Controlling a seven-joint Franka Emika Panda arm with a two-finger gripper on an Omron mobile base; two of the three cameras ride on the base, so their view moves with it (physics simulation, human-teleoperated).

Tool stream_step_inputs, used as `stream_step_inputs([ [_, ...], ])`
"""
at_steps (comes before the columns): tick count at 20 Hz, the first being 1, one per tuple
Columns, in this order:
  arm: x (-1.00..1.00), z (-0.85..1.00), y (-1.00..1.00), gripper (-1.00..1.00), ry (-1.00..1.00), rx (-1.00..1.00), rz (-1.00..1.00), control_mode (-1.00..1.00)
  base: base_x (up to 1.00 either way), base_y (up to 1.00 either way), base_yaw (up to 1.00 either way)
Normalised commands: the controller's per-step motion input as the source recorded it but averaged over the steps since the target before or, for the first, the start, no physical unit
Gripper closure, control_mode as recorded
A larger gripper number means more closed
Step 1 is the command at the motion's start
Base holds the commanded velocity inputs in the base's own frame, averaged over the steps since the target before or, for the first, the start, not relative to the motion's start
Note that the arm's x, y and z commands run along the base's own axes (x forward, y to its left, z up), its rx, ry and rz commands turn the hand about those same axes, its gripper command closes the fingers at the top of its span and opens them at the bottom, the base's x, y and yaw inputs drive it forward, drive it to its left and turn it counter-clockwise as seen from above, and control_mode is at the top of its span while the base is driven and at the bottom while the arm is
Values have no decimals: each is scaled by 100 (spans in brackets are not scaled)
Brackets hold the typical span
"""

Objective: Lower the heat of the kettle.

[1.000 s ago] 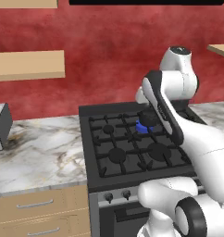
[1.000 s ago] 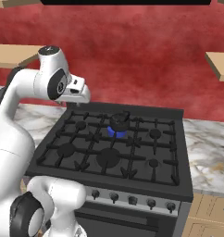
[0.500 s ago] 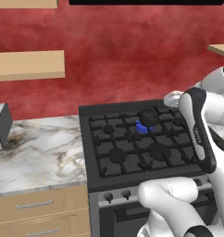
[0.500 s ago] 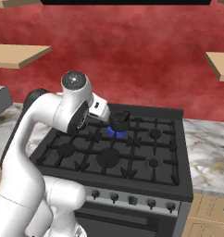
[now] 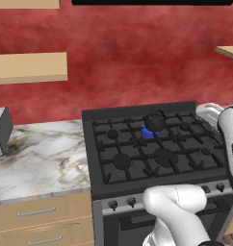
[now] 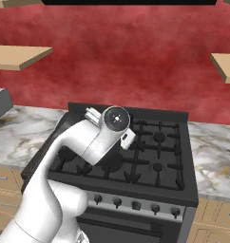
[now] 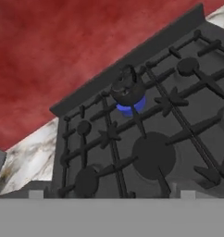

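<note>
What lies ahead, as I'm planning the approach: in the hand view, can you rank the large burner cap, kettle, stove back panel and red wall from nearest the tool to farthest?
1. large burner cap: low centre, just ahead.
2. kettle: beyond it, on the lit rear burner.
3. stove back panel: behind the kettle.
4. red wall: top of view, farthest.

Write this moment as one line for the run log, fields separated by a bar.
kettle on rear burner | blue flame lit under it | knobs untouched | gripper state cannot tell
</note>
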Motion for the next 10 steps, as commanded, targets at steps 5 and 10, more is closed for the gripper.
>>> stream_step_inputs([
  [5, -18, -32, -47, -100, 7, 38, -22, -100, 0, 0, 0],
  [10, -18, -43, -49, -100, 6, 40, -14, -100, 0, 0, 0],
])
